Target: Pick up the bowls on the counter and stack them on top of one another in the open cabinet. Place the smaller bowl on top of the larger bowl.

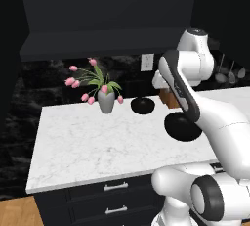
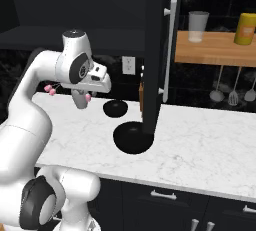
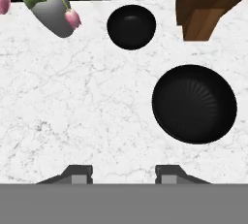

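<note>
glossy black ribbed larger bowl (image 3: 194, 104)

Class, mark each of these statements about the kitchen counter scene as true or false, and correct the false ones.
1. Both glossy black bowls sit on the white marble counter. True.
2. The smaller black bowl is stacked inside the larger black bowl. False: they sit apart.
3. The end effector holds a bowl. False: nothing is between its fingers.
4. The grey vase of pink tulips stands upright on the counter. True.
</note>
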### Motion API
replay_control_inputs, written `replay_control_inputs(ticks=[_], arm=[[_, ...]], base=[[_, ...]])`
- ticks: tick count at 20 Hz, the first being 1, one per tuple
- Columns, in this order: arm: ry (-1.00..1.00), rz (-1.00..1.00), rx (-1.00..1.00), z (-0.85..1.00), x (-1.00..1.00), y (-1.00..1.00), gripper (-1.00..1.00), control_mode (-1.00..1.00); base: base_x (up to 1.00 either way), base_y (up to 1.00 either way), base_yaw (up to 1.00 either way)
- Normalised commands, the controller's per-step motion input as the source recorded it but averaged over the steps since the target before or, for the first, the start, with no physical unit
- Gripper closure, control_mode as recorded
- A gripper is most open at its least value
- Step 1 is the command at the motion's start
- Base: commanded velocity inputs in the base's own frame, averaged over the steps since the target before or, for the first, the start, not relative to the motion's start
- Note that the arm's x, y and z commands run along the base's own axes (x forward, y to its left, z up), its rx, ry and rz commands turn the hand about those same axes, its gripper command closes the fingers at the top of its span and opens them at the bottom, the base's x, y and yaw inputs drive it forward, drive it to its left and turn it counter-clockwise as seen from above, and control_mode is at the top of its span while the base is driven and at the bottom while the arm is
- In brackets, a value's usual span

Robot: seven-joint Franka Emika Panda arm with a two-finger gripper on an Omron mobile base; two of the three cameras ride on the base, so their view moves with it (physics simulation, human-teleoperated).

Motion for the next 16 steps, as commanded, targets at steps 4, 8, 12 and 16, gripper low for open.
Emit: replay_control_inputs(ticks=[4, 8, 12, 16], arm=[[0.01, 0.0, -0.02, -0.23, -0.02, 0.03, -1.0, -1.0], [0.0, 0.0, -0.08, -0.53, -0.16, 0.3, -1.0, -1.0], [-0.01, 0.04, -0.06, -0.82, 0.16, 0.52, -1.0, -1.0], [-0.03, 0.08, -0.02, -0.64, 0.57, 0.03, -1.0, -1.0]], base=[[0.0, 0.0, 0.0], [0.0, 0.0, 0.0], [0.0, 0.0, 0.0], [0.0, 0.0, 0.0]])
